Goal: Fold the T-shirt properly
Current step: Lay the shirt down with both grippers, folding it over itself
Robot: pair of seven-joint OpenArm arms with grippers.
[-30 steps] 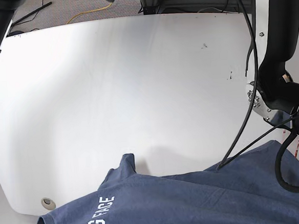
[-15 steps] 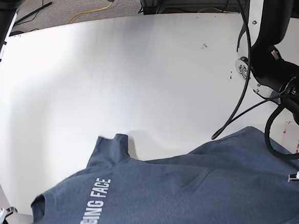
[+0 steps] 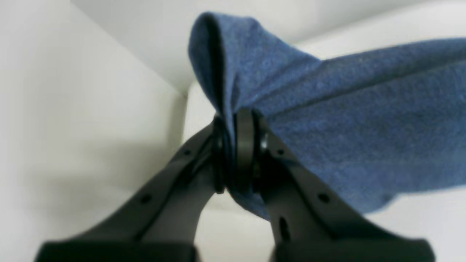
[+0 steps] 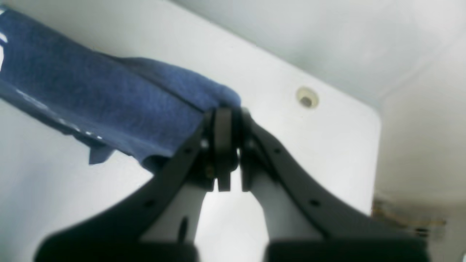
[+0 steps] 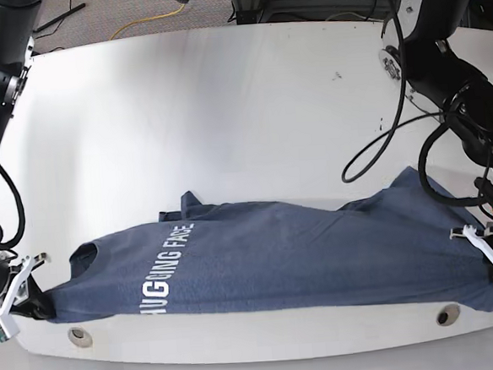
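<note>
Table (image 5: 224, 102): white and rounded, it carried everything; two small round holes sat along its near edge.
T-shirt (image 5: 269, 260): it lay stretched along the table's near edge, its long axis running side to side in the base view, between my two grippers. The white "HUGGING FACE" lettering (image 5: 166, 271) faced up and ran from the near edge toward the far edge, nearer my left arm's end. A bunched fold of cloth rose at the far edge above the lettering.
T-shirt ends: one end reached the table's corner by my right gripper, the other the corner by my left gripper.
Left gripper (image 3: 236, 153): my fingers (image 3: 244, 145) were pressed nearly together with a pinch of blue cloth clamped between them; the cloth stood up in a fold above the tips and spread away to one side.
Right gripper (image 4: 227, 145): my fingers (image 4: 222, 145) were closed to a thin slit, biting the shirt's edge at the tips, with the cloth trailing off to the side over the table, near one of its holes (image 4: 307, 98).
</note>
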